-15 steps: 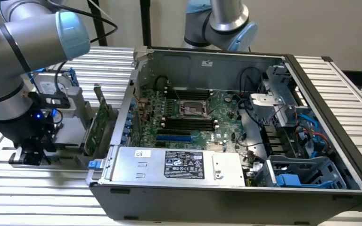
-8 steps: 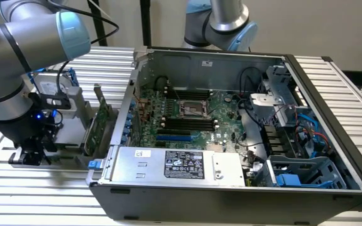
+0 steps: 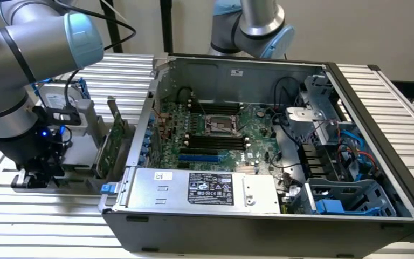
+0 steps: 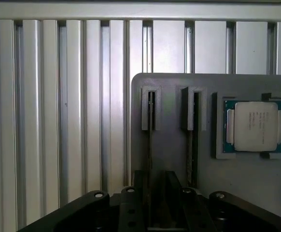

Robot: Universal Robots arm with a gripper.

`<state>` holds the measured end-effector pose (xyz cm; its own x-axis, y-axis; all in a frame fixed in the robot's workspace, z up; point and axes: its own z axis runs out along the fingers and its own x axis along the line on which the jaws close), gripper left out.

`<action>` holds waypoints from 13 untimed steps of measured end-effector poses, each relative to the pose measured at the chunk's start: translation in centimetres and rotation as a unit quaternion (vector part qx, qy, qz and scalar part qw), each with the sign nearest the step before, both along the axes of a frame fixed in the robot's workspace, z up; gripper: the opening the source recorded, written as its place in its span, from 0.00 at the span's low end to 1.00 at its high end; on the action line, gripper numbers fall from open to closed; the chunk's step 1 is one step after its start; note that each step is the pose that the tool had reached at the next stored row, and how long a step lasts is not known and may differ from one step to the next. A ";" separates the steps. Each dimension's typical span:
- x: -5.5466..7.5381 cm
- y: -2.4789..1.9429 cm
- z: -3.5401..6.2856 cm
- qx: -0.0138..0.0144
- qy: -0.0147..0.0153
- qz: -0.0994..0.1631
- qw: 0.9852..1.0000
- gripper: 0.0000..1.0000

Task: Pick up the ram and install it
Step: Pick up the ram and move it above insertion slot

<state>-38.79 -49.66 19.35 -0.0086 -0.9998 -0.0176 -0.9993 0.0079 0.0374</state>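
Note:
Two slim ram sticks stand edge-on in the slots of a grey holder plate [image 4: 246,188]: one ram [image 4: 151,145] lies directly in line with my gripper [image 4: 155,208], the other ram [image 4: 194,145] is one slot over. My gripper's dark fingers [image 4: 139,198] straddle the nearer stick with a gap between them, holding nothing. In the exterior view my gripper [image 3: 36,181] hangs low over the holder at the exterior view's left, outside the open computer case [image 3: 264,210]. Black memory slots [image 3: 211,143] lie on the motherboard inside the case.
A silver processor [image 4: 255,126] sits in a pocket of the holder beside the sticks. A tall green card stands upright between my arm and the case wall. A power supply [image 3: 207,189], cables and blue drive bays [image 3: 344,202] crowd the case. A second arm [image 3: 254,27] stands behind.

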 end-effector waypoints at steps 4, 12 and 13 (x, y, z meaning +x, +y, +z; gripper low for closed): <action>0.0 0.00 0.00 -0.002 0.000 0.009 1.000 1.00; -0.1 0.00 0.00 -0.003 0.000 0.014 1.000 0.00; -0.1 0.00 -0.01 -0.003 0.000 0.014 1.000 0.00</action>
